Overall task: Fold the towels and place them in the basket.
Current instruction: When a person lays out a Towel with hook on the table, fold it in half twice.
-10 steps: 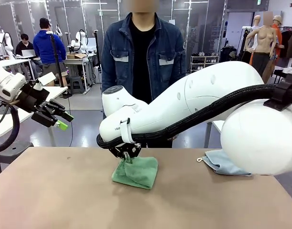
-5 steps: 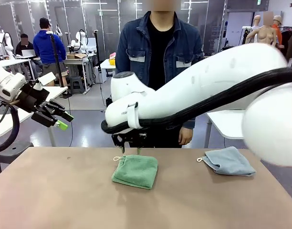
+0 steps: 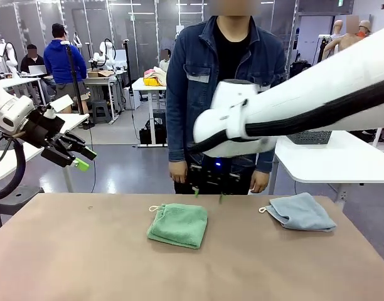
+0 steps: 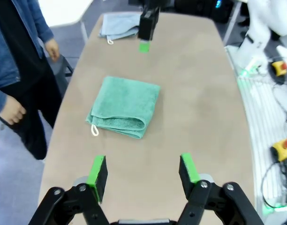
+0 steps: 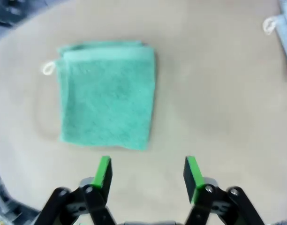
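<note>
Right end effector (image 5: 146, 174) hung spread and empty above the tabletop (image 5: 218, 117); folded green terry towel (image 5: 106, 93) lay flat just ahead of its fingertips. Light blue terry towel (image 3: 300, 212) lay well off to its side. Left end effector (image 4: 142, 172) spread, empty, well back. Judged soft, light, limp: pinch through a folded edge.

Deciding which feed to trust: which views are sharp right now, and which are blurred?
Front view: sharp on the green towel. Left wrist view: crisp, edges bowed by the wide lens. Right wrist view: table and towels soft, the green towel's pile smeared, pads sharp.
</note>
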Motion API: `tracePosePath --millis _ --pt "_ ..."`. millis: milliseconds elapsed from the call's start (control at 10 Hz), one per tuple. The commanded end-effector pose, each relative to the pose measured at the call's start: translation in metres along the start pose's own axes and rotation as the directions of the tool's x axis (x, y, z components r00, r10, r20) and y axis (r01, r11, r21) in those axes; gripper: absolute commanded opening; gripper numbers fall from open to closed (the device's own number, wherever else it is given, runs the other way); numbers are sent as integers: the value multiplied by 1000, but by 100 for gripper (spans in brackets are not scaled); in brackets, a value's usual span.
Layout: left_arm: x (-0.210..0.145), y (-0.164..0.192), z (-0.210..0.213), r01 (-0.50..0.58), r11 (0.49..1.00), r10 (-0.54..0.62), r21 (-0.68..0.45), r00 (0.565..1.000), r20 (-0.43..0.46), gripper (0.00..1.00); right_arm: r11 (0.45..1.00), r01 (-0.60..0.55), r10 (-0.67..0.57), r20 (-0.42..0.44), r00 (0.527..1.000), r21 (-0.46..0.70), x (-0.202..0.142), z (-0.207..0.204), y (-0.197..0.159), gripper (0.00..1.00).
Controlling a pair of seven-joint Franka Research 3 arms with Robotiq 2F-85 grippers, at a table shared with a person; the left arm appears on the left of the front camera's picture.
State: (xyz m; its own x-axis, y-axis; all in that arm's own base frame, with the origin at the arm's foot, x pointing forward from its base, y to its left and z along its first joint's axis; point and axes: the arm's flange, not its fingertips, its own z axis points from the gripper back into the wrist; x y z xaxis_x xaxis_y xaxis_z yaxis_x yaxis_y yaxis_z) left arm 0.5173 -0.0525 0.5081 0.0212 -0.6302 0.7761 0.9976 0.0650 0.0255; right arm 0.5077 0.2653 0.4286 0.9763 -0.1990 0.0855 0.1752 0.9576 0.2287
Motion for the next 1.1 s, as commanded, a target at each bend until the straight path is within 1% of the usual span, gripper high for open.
tracePosePath --millis 0,200,300,400,1000 --pt "2 -1 1 6 1000 -6 4 1000 -4 78 998 -1 1 -4 1000 63 -15 1 -33 77" --pt "2 -1 1 6 1000 -6 4 1000 -4 78 996 4 -3 -16 1000 91 -15 1 -43 77" --pt "2 -1 1 6 1000 -6 4 1000 -4 78 998 -17 20 -44 999 66 -12 1 -42 77" --pt "2 -1 1 6 1000 -6 4 1000 -4 78 998 23 -22 -22 1000 52 -12 3 -43 77" --pt "2 -1 1 6 1000 -6 4 1000 -4 78 998 23 -22 -22 1000 52 -12 3 -43 77"
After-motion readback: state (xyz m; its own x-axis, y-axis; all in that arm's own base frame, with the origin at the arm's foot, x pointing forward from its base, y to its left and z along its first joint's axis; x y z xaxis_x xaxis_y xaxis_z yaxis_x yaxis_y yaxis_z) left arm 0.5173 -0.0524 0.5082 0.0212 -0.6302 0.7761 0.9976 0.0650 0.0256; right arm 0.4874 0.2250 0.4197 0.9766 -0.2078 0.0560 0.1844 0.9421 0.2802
